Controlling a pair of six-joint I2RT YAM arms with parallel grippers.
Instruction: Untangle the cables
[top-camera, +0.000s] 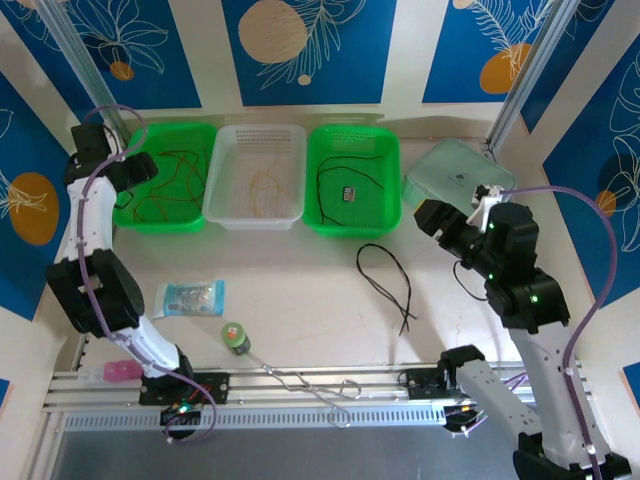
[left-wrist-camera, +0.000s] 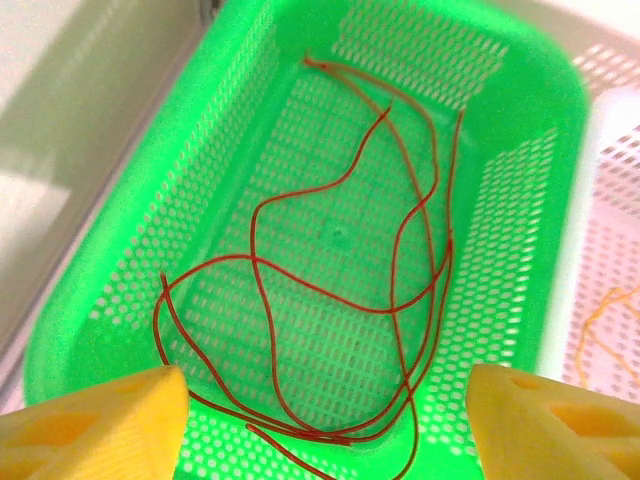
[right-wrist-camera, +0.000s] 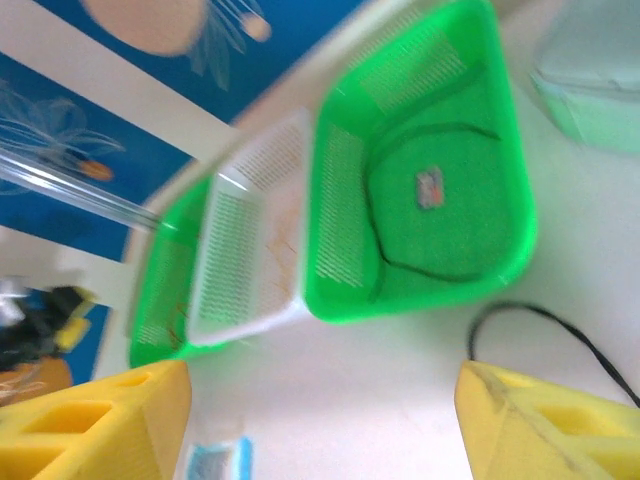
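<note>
This looks to me like a robotics lab test cell, not a lived-in room. My left arm (top-camera: 80, 225) and right arm (top-camera: 520, 290) are bolted to an aluminium rail (top-camera: 300, 395) along the near edge of a pale table (top-camera: 300, 290). The bench is boxed in by walls carrying printed blue leaf-pattern panels (top-camera: 300, 45) and bare metal posts (top-camera: 532, 75). Along the back, a green basket (top-camera: 168, 125), a white basket (top-camera: 258, 128) and a second green basket (top-camera: 352, 128) stand in a neat row.

Left pincer (left-wrist-camera: 325, 425) and right pincer (right-wrist-camera: 320, 425) both gape wide.
</note>
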